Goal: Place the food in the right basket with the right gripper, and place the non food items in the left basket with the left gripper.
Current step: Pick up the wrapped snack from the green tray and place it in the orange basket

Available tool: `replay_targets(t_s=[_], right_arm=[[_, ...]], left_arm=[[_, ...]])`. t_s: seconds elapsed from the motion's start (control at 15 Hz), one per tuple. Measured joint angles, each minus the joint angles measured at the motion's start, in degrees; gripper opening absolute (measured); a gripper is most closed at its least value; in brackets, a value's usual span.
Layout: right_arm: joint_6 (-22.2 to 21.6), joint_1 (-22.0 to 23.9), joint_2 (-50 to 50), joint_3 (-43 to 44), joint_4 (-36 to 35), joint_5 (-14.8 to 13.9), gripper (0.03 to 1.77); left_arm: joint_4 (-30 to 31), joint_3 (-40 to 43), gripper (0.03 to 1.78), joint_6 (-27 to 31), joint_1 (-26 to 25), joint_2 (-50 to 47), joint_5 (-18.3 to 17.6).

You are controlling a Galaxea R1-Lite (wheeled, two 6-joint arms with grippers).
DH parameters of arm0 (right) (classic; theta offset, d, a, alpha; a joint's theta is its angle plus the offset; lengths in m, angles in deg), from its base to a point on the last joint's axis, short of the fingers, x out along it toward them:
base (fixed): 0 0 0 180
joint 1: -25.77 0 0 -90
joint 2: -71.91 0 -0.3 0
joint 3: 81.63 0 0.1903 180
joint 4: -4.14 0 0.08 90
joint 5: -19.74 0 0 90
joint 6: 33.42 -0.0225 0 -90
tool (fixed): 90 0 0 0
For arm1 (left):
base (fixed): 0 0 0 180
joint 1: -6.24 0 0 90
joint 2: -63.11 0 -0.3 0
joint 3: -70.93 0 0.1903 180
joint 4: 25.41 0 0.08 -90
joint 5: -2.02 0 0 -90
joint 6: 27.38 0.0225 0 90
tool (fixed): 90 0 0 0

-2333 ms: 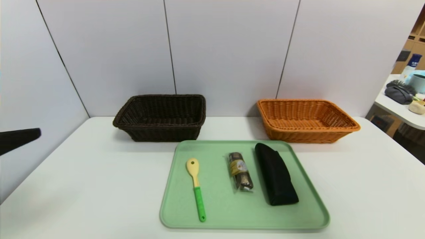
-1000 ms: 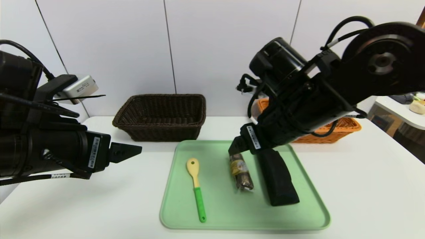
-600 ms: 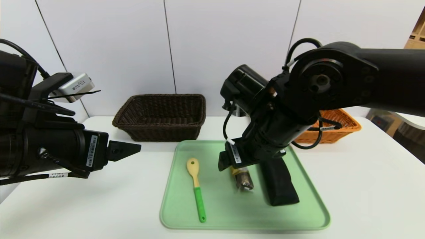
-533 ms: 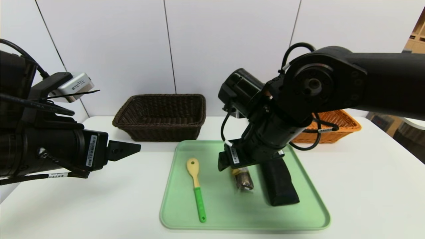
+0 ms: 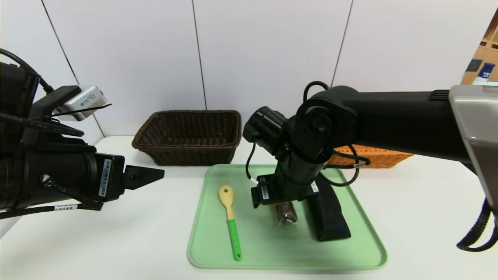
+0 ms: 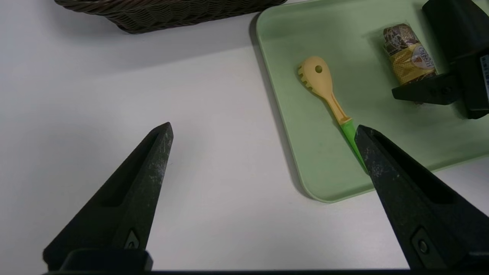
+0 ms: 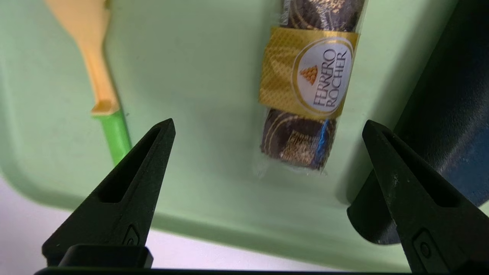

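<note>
The food [image 7: 309,88], a brown roll in clear wrap with a yellow label, lies mid-tray, its near end visible [image 5: 286,214] under my right arm [image 5: 303,163]. My right gripper [image 7: 267,123] hangs open just above it, one finger on either side, touching nothing. The yellow spoon with green handle [image 5: 229,212] lies left of the food, the black case [image 5: 328,219] right of it. My left gripper [image 6: 263,126] is open and empty above the table, left of the tray. The dark left basket [image 5: 186,136] and the orange right basket [image 5: 373,157] stand behind.
Everything to sort lies on a pale green tray [image 5: 350,256] in the middle of the white table [image 5: 78,241]. The right arm covers much of the orange basket. A white panel wall closes off the back behind both baskets.
Both arms came into view. The right arm then swung left from in front of the orange basket and dropped over the snack. The left arm has stayed almost still for the last second.
</note>
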Motion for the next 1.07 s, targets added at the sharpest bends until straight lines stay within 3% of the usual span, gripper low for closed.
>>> replay_targets(t_s=[1.0,1.07], right_arm=[[0.38,2.63,-3.74,0.30,-1.76,0.50,1.70],[0.49,2.67,-3.79,0.30,-1.82,0.52,1.59]], left_arm=[[0.11,0.00,1.69,-0.41,-0.06,0.52,-0.20],[0.09,0.00,1.69,-0.41,-0.05,0.52,-0.20]])
